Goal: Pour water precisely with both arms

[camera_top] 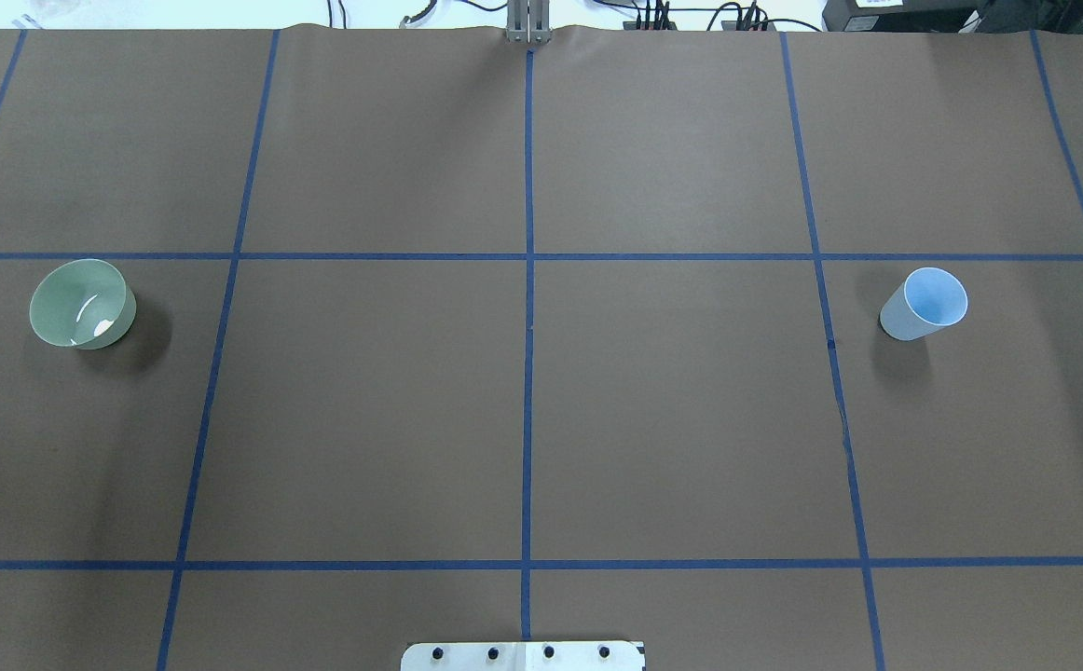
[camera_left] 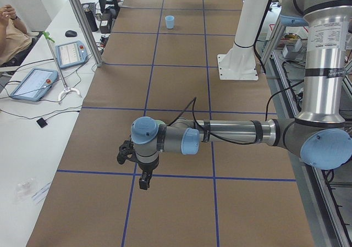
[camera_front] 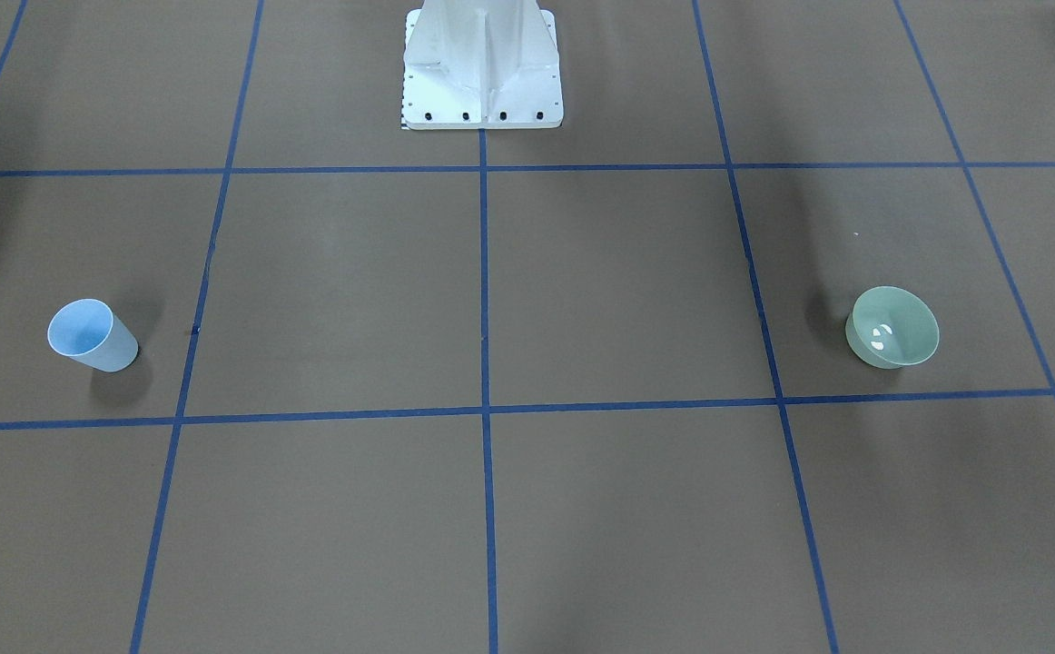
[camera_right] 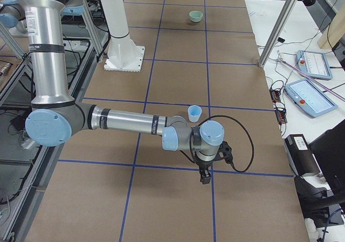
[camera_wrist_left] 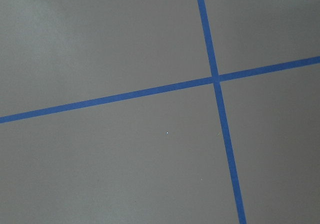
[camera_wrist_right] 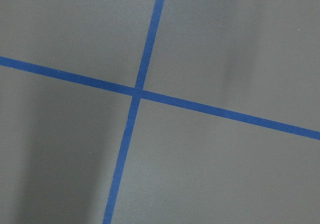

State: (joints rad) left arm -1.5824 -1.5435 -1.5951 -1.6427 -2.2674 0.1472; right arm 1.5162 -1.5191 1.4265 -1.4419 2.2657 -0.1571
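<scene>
Nearest the side cameras, the left arm (camera_left: pixel 231 131) and the right arm (camera_right: pixel 129 122) stretch level over opposite ends of the table (camera_top: pixel 672 419).

Pointing down, the left gripper (camera_left: pixel 144 182) hangs above a crossing of blue tape lines (camera_wrist_left: pixel 216 78) near the table's left end. The right gripper (camera_right: pixel 205 177) hangs likewise near the right end, close to the blue cup (camera_right: pixel 194 113). From these side views alone I cannot tell whether either pair of fingers is released or clenched. By the left edge the green bowl (camera_top: pixel 80 303) stands upright, and white glints low inside it mark the water (camera_top: pixel 102 326). The blue cup and the green bowl sit well apart, with the white pedestal (camera_front: pixel 482 73) at the middle of the robot's edge.
</scene>
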